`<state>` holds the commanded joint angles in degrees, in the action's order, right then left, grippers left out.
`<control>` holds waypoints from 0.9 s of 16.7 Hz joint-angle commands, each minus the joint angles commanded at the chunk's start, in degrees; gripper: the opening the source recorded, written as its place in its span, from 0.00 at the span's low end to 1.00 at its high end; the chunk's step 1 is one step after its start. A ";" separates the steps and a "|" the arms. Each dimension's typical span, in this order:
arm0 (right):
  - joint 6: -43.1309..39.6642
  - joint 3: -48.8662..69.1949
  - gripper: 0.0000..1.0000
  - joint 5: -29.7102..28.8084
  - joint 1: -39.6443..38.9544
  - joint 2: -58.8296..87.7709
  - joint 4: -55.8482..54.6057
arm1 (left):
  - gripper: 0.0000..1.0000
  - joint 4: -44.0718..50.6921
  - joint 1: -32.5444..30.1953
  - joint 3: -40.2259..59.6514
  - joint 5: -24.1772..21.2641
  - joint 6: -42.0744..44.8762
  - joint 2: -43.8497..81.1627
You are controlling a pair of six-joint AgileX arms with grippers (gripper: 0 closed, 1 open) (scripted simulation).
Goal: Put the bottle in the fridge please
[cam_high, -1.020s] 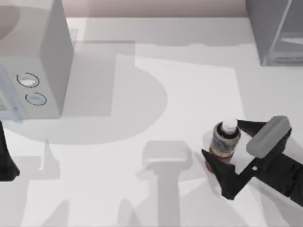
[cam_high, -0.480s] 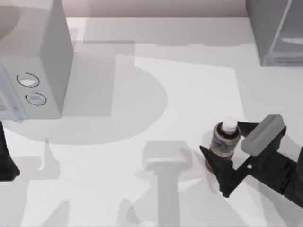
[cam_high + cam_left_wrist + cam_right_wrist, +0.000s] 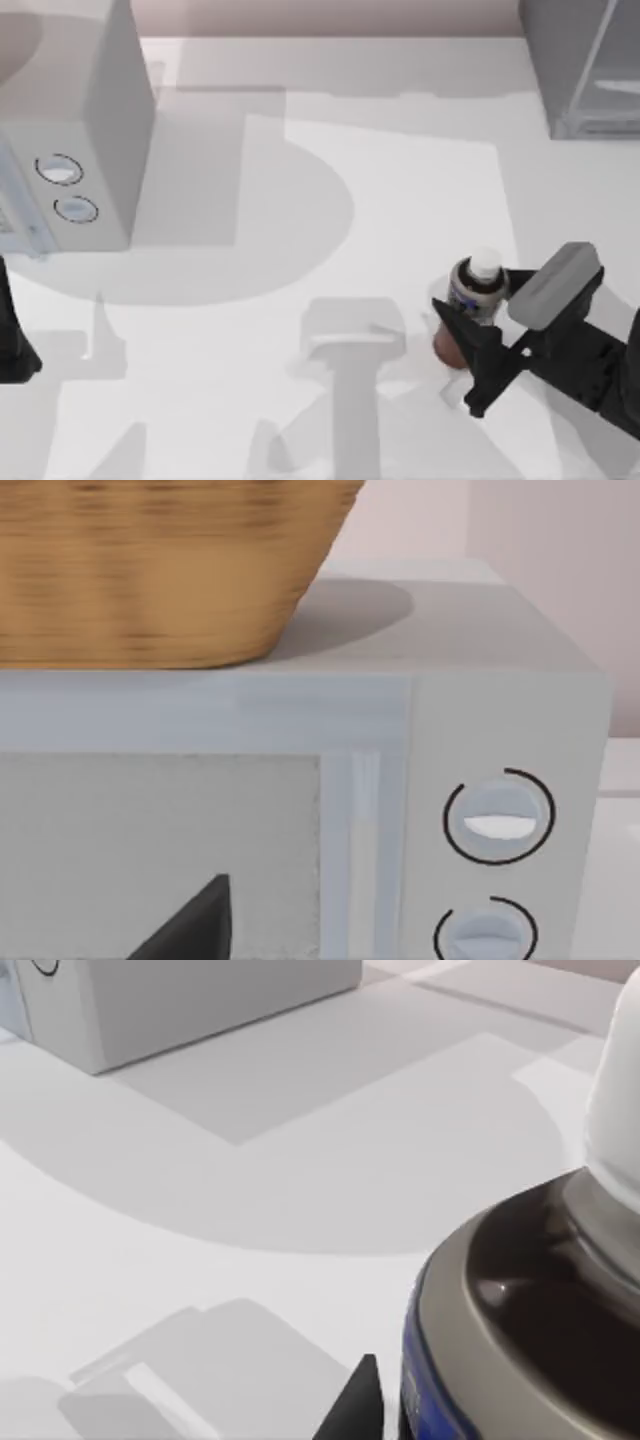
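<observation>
Since a moment ago the right gripper (image 3: 487,312) has tightened its fingers onto the bottle (image 3: 473,292), standing at the table's (image 3: 300,400) right front. Lifting remains; the fridge (image 3: 575,60) waits far right. Left arm stays parked at the left edge.

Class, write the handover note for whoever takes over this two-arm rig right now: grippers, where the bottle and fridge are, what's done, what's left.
Right gripper: shut on the small reddish-brown bottle with white cap, near the table's right front.
Left gripper: parked at the table's left edge, beside the light grey box with two dials.
Fridge, the dark grey cabinet: far right corner.
Done: bottle grasped.
Left: lift it, carry it to the fridge, release.
</observation>
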<state>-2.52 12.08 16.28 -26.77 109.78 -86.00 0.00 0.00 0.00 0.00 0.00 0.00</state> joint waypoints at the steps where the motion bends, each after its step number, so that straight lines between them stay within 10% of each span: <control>1: 0.00 0.00 0.03 0.00 0.00 0.00 0.00 | 1.00 0.00 0.00 0.00 0.00 0.00 0.00; 15: -1.49 -0.54 0.01 5.98 6.35 -6.42 6.59 | 1.00 0.00 0.00 0.00 0.00 0.00 0.00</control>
<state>-4.01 11.54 22.25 -20.41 103.36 -79.41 0.00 0.00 0.00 0.00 0.00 0.00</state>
